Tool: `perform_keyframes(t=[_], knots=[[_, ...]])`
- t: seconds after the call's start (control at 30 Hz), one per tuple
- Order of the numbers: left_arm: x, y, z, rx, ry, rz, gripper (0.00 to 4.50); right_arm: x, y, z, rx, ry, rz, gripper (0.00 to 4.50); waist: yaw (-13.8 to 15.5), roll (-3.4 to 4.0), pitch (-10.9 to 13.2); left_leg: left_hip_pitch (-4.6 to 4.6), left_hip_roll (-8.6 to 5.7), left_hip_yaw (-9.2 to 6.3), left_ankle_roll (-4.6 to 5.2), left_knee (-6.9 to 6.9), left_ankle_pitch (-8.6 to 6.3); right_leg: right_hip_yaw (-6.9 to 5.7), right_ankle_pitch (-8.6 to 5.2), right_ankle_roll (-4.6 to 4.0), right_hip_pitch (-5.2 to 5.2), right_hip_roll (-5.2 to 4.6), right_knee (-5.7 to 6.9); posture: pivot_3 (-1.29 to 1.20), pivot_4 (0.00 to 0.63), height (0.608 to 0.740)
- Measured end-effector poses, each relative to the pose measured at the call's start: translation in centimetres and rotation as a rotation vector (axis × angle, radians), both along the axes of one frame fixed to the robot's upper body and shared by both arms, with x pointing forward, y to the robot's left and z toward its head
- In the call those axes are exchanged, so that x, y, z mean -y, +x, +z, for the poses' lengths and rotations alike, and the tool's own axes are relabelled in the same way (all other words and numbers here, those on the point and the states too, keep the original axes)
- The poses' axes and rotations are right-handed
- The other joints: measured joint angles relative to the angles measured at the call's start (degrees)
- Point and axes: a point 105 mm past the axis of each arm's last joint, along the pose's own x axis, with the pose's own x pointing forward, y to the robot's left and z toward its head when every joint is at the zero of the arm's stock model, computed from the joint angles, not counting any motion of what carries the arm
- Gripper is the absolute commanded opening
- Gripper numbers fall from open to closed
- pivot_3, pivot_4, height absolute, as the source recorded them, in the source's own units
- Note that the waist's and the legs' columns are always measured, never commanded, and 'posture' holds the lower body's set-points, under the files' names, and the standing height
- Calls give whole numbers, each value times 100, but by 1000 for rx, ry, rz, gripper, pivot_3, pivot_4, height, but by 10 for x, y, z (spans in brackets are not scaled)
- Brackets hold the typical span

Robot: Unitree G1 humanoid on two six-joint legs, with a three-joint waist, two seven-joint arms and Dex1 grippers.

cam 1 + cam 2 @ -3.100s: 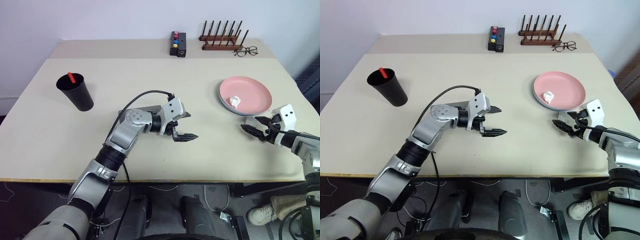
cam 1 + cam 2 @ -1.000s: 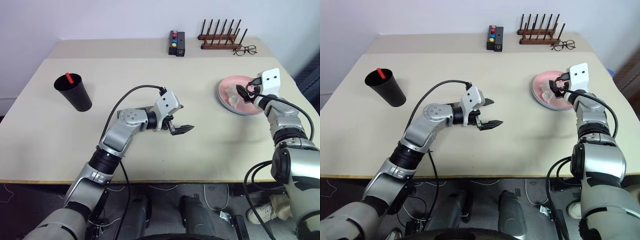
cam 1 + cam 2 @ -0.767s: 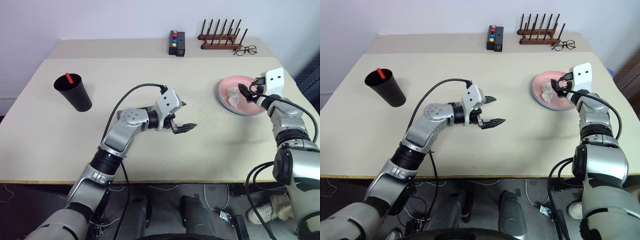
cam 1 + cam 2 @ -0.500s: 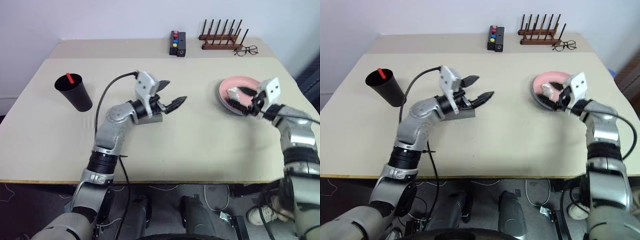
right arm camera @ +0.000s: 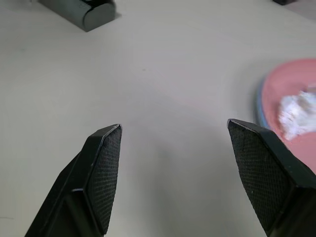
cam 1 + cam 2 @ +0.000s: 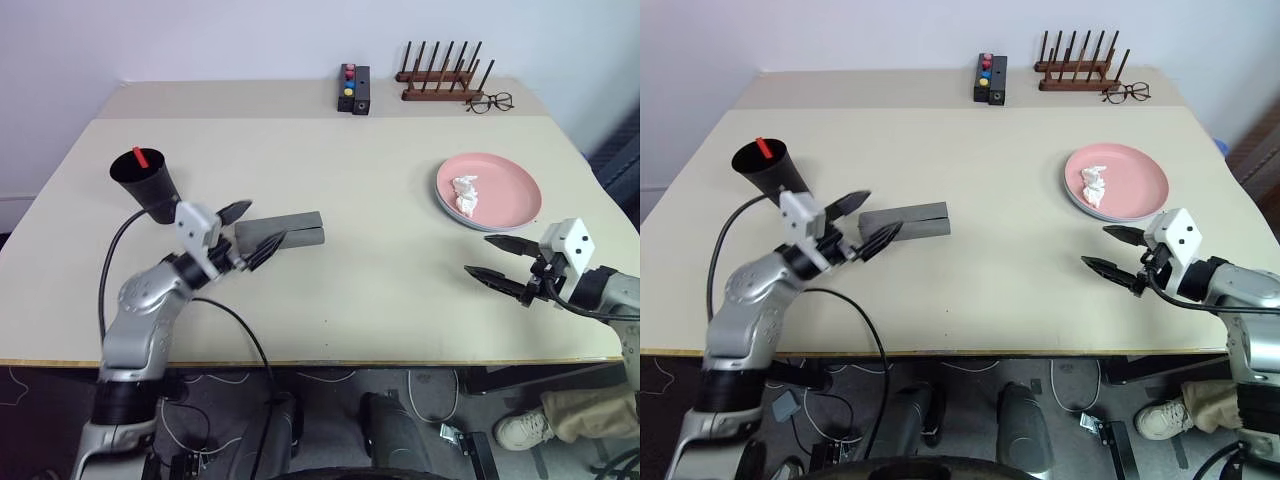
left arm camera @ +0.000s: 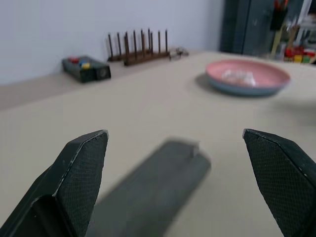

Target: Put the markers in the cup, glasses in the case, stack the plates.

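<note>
**Both arms pull back — the table looks all but sorted**

Big change first: both arms have swung out from the middle. The left gripper, a second ago hovering over mid-table, has pulled back toward the robot's left and now sits by the near end of the case, claw spread wide, nothing in it. Over on the right, the right gripper has come away from the plates and hangs near the table's front edge, claw also wide and empty.

What does that mean? By my read, the job is nearly done or done. The salmon plate sits on top, with a blue rim just peeking out underneath, so the stack looks made. The marker stands in the cup, red end up. The case lies closed on the table.

Now the murky bits. The glasses lie beside the wooden rack at the back; whether anything is inside the case, the closed lid hides that. A small white crumpled thing lies on the top plate, and I can't tell what it is. The left wrist view blurs the case badly.
</note>
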Motion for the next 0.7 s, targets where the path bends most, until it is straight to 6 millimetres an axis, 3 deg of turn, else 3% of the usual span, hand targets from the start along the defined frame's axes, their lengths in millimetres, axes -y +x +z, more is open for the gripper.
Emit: perform_keyframes(t=[0.17, 0.37, 0.7], knots=[[-13, -34, -5, -37, -50, -25, 4500, 7, -20, -21, -67, 60, -31, 3464, 68, -4, -2, -8, 3, 1, 2, -2, -2, 0, -3, -4, -8, -3, -4, 0, 150, 740], [-36, -65, -16, -103, -10, -9, 4500, 7, -50, -22, -98, 174, -47, 3464, 95, -2, -4, -18, 17, 0, 2, -7, -5, 5, -22, 3, -12, -7, -7, 0, 150, 740], [-46, -70, -17, -111, -8, 24, 4500, 17, -57, -10, -68, 253, -86, 3464, 93, 3, -7, -58, 74, 39, 1, -21, -6, -27, -20, -2, -25, -3, -53, 0, 150, 740]])
